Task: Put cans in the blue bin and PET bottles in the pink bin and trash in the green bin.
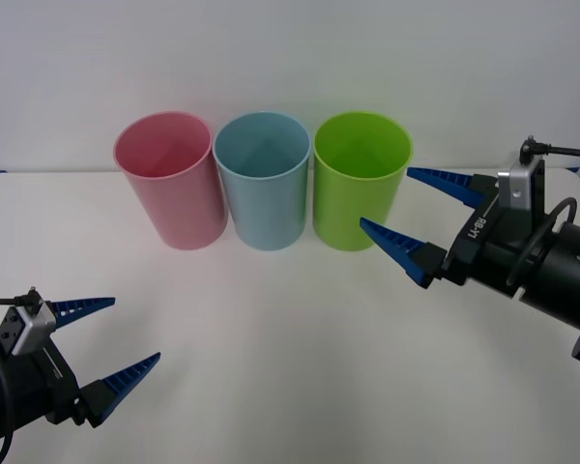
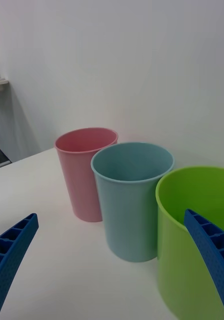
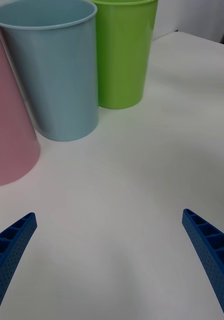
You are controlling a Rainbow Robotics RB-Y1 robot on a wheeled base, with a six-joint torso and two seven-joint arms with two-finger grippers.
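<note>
where visible, pink bin (image 1: 169,184), blue bin (image 1: 263,184), green bin (image 1: 360,184) hold nothing.

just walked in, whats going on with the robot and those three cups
Three bins stand in a row at the back of the white table: the pink bin, the blue bin in the middle and the green bin. Neither gripper holds anything. The right gripper is raised, open, close beside the green bin. The left gripper is open too, raised over the table's near left part, away from the bins.
</note>
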